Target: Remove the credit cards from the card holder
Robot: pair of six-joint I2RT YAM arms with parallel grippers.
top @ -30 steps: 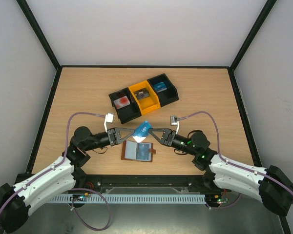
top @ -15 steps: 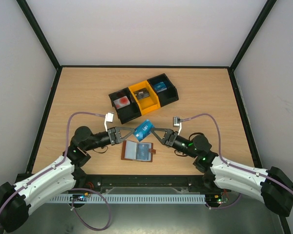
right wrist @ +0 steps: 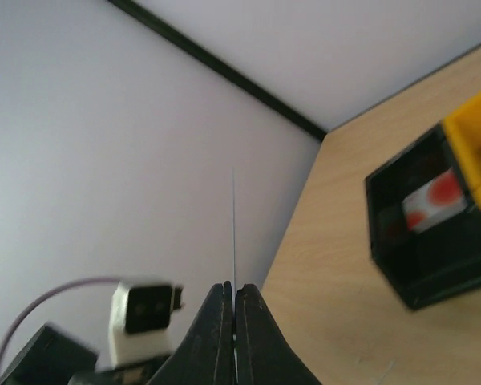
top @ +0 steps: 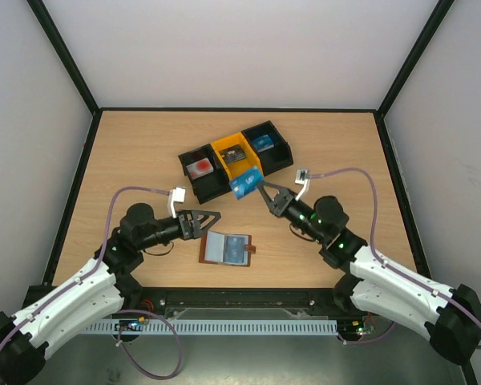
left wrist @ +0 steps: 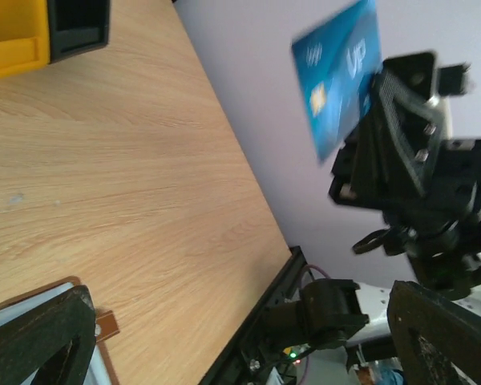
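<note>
On the table, near its front edge and between your two arms, the card holder lies open and flat. Pale sleeves face up and the brown strap tab points right. What sits in the sleeves is too small to tell.

Your right hand is clamped on the blue credit card. The card is off the table, tilted, just in front of the black bin and the orange bin, well apart from the holder. From the right wrist camera you see the card only edge-on, a thin line rising from jaws pressed together. From the left wrist camera its face shows, blurred: blue, with a gold chip and white marks.

Your left hand is well above the table, just beyond the holder's far left corner. Its fingers stand wide apart, with nothing between them. A corner of the holder shows beside the lower one.
</note>
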